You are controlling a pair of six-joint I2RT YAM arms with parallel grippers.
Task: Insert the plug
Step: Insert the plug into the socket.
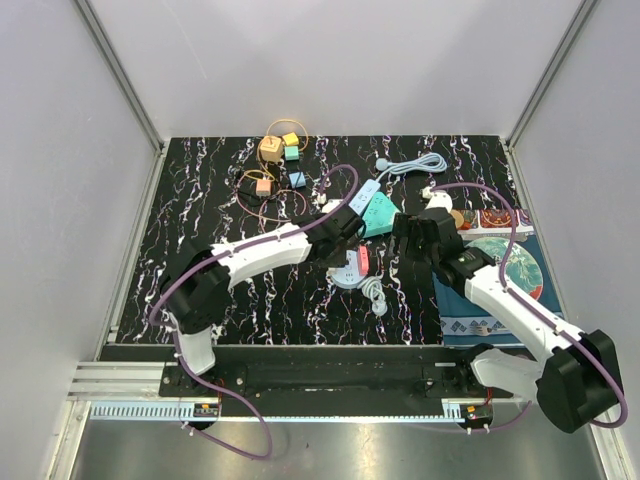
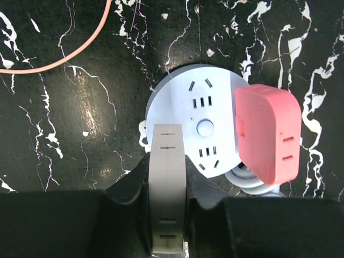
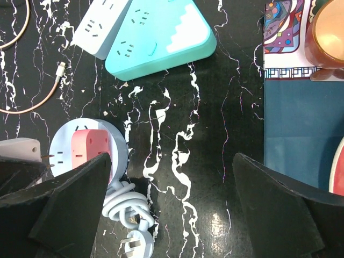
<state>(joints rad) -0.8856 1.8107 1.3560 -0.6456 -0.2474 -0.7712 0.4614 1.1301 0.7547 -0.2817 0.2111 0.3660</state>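
**Two grippers flank the round socket, pink plug on its face**

Several coloured cubes (image 1: 270, 150) lie among loops of cable at the far left of the black marbled worktop (image 1: 200, 200). Nearer the middle, the left gripper (image 2: 167, 141) is clenched, its fingers closed on a grey plug. Its tip rests over the near edge of the round socket (image 2: 185, 102).

The pink plug (image 2: 269, 131) lies on the right side of that socket's face and overhangs its rim. Whether its pins are seated cannot be told. A coiled grey cord (image 3: 126, 207) lies just beside the socket on its near side.

Farther back sit a white power strip (image 3: 99, 24) and a teal power strip (image 3: 161, 37), touching along one edge.

To the right of the socket, the right gripper (image 3: 172, 212) hangs released, its fingers spread wide over bare worktop and holding nothing. A patterned mat (image 3: 295, 134) covers the right end.
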